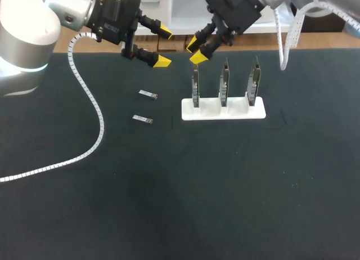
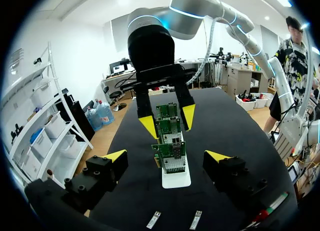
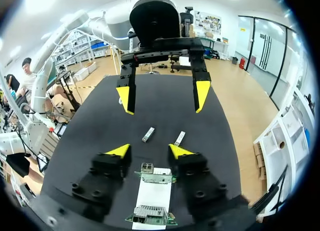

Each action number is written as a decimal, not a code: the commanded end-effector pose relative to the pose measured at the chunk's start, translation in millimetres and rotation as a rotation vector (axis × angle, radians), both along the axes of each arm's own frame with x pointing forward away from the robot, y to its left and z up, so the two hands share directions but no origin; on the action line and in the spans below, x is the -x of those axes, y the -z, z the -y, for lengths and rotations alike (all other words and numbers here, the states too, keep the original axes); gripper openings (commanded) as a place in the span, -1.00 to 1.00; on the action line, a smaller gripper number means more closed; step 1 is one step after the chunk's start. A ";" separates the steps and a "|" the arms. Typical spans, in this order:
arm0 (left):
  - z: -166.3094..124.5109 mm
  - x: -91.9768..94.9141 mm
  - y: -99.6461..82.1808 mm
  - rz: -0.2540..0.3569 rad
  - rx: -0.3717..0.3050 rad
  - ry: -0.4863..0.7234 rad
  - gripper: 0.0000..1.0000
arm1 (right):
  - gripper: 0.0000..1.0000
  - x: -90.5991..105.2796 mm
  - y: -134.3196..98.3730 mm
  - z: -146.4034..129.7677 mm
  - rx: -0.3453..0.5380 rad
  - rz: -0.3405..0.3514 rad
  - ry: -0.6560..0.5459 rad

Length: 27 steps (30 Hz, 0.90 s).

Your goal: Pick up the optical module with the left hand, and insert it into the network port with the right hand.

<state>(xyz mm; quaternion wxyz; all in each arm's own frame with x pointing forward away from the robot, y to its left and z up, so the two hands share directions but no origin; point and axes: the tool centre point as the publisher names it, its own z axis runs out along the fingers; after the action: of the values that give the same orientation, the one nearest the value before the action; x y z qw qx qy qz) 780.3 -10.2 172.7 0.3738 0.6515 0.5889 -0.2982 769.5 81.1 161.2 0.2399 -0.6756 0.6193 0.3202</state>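
The far module (image 1: 148, 94) and near module (image 1: 143, 119) lie flat on the table (image 1: 225, 187), left of the stand (image 1: 223, 115), with their long axes crosswise. The left gripper (image 1: 163, 45) is closer, hanging above and beyond them, fingers apart and empty. The right gripper (image 1: 195, 51), also spread, hangs by the boards (image 1: 225, 80).

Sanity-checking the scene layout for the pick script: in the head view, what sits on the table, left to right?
White cable sleeve, two optical modules, left board, middle board, right board, all three in the white holder.

Open mat (image 1: 169, 187) rings the two optical modules (image 1: 148, 94); the rack (image 1: 211, 111) of upright boards (image 1: 224, 83) stands apart, beside them.
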 end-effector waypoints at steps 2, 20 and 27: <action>0.5 -0.8 -0.5 -0.003 -0.005 0.001 1.00 | 1.00 3.6 -4.9 3.0 -0.010 0.011 0.009; 0.5 -0.8 -0.5 -0.003 -0.005 0.001 1.00 | -1.00 4.6 -4.4 3.2 -0.017 0.025 0.010; 0.5 -0.8 -0.5 -0.003 -0.005 0.001 1.00 | -1.00 4.9 -4.6 3.0 -0.012 0.023 0.010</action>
<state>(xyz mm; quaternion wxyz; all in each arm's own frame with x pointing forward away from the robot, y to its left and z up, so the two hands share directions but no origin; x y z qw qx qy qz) 780.3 -10.2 172.7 0.3738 0.6515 0.5889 -0.2982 767.6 78.9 165.6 0.2502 -0.6751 0.6174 0.3169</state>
